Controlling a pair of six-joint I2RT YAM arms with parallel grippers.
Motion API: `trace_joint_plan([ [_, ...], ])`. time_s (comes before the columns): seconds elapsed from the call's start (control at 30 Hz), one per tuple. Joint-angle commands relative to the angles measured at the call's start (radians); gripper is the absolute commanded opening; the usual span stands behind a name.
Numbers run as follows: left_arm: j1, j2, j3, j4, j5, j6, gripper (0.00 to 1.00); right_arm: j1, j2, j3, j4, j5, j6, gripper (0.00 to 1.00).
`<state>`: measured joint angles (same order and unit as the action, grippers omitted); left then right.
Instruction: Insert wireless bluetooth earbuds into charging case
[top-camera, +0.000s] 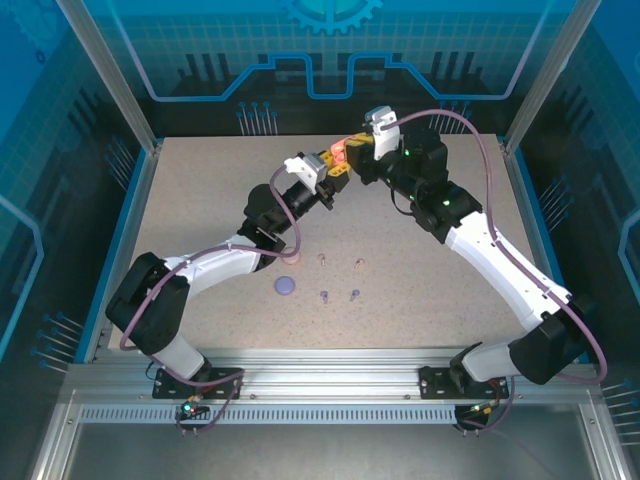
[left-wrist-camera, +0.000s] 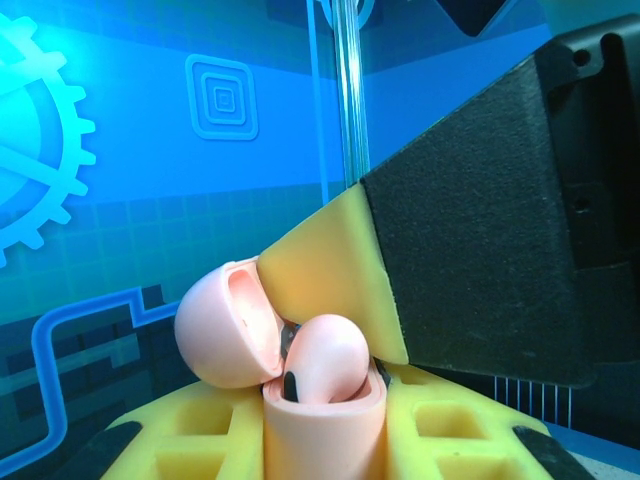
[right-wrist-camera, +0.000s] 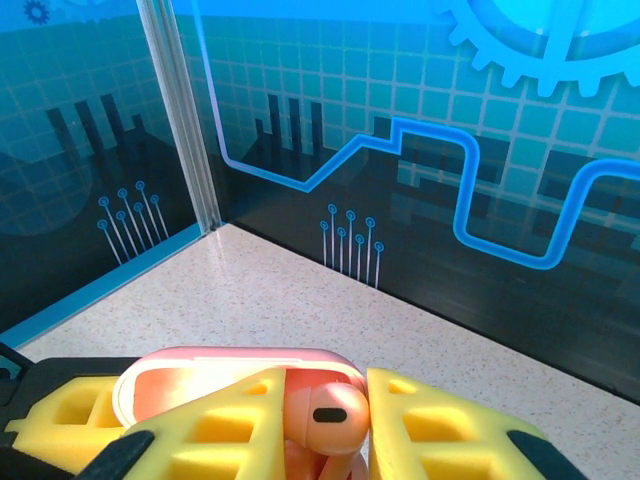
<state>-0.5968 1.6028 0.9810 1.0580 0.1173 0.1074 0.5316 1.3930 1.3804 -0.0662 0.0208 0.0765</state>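
A smooth, glossy coral-pink earbud, egg-shaped with a small black oval on its face, sits with its rounded head above the rim of a matching coral-pink charging case. The case is a rounded plastic shell with its domed lid swung open to one side. The right gripper has its yellow ribbed foam jaws pinching the earbud. The left gripper has the same yellow foam jaws pressed against the case body from both sides, holding it upright. Both grippers meet above the far middle of the speckled beige tabletop.

Four more buds lie nearer the arm bases. The two tiny stemmed pale pink earbuds are side by side but apart, and the two purple earbuds are just in front of them. A flat, round purple case rests to their left, close to the left arm's forearm.
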Motion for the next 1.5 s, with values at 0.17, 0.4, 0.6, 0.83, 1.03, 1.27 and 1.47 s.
trace_joint_plan([
  [0.17, -0.008, -0.006, 0.048, 0.084, 0.007, 0.007, 0.00, 0.026, -0.021, -0.030, -0.028, 0.021, -0.035, 0.24],
  [0.4, -0.008, -0.005, 0.050, 0.084, 0.005, 0.008, 0.00, 0.027, -0.029, -0.032, -0.034, -0.001, -0.040, 0.29],
  [0.6, -0.008, -0.006, 0.050, 0.083, 0.005, 0.006, 0.00, 0.026, -0.038, -0.040, -0.036, 0.001, -0.044, 0.32],
  [0.83, -0.008, -0.003, 0.052, 0.083, 0.005, 0.003, 0.00, 0.027, -0.052, -0.046, -0.037, -0.002, -0.045, 0.35],
  [1.03, -0.008, 0.000, 0.053, 0.081, 0.005, 0.003, 0.00, 0.026, -0.063, -0.055, -0.038, -0.007, -0.044, 0.39],
  [1.27, -0.008, 0.002, 0.053, 0.081, 0.004, 0.005, 0.00, 0.025, -0.083, -0.075, -0.036, -0.010, -0.037, 0.44],
  [1.47, -0.008, 0.006, 0.056, 0.079, 0.002, 0.005, 0.00, 0.023, -0.109, -0.103, -0.038, -0.009, -0.029, 0.47],
])
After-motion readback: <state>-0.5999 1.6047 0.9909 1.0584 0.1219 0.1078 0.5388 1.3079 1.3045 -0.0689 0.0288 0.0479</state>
